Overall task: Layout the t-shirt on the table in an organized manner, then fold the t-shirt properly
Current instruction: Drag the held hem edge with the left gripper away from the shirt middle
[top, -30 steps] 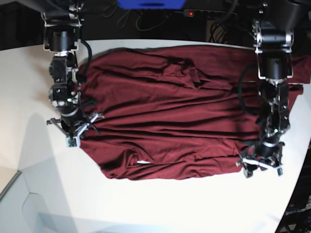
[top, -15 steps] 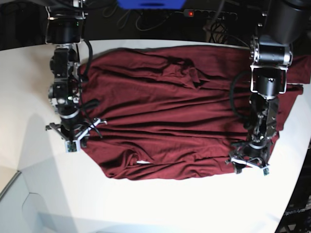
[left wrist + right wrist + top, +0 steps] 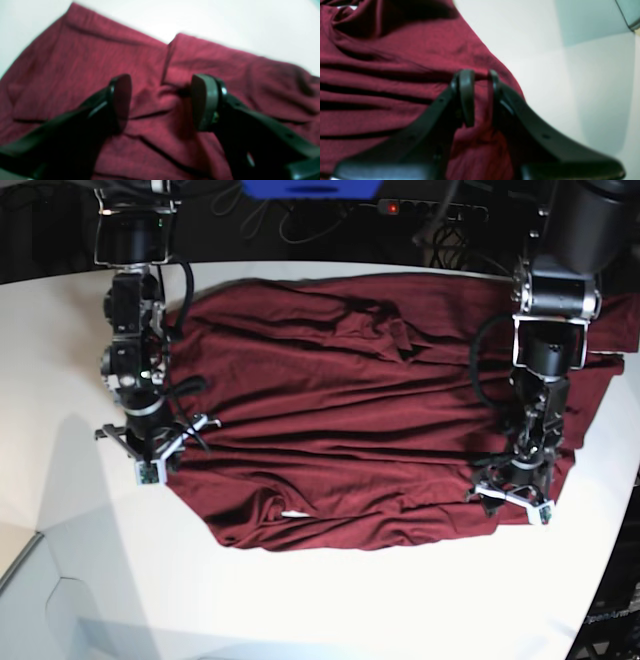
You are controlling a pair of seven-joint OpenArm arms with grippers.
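The right gripper (image 3: 478, 97) has its jaws nearly together, holding nothing, above the shirt (image 3: 360, 410) near the cloth's edge, at 9 o'clock on the shirt in the base view. The left gripper (image 3: 160, 100) stands with jaws spread wide over wrinkled cloth beside a sleeve edge, gripping nothing, near 4 o'clock. Both arms reach down from 12 o'clock, wrists bent toward the cloth. The shirt lies spread and creased across the middle of the table (image 3: 330, 610).
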